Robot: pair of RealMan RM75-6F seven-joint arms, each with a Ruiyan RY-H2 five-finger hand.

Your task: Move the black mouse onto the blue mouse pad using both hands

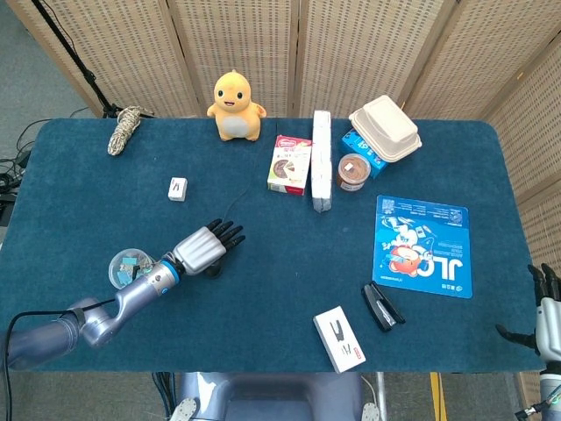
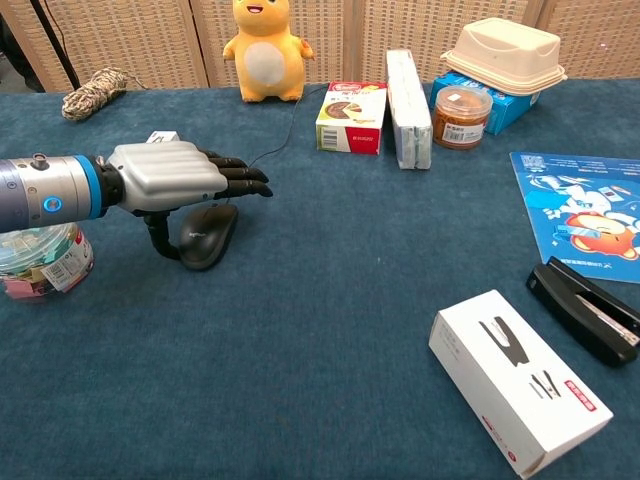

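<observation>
The black mouse (image 2: 211, 235) lies on the blue tablecloth left of centre, its cable running back toward the yellow toy. My left hand (image 2: 178, 178) hovers flat just over it, fingers stretched out and apart, thumb hanging down at the mouse's left side; in the head view the left hand (image 1: 208, 246) covers most of the mouse (image 1: 213, 266). The blue mouse pad (image 1: 423, 245) lies flat at the right, also seen as the mouse pad (image 2: 585, 208) at the right edge. My right hand (image 1: 548, 309) shows at the bottom right corner, off the table, fingers spread and empty.
A clear tub of clips (image 2: 35, 258) stands just left of my left hand. A white box (image 2: 518, 380) and a black stapler (image 2: 590, 308) lie nearer me than the mouse and the pad. A snack box (image 2: 351, 116), a long white pack (image 2: 407, 93) and a yellow toy (image 2: 264, 47) line the back.
</observation>
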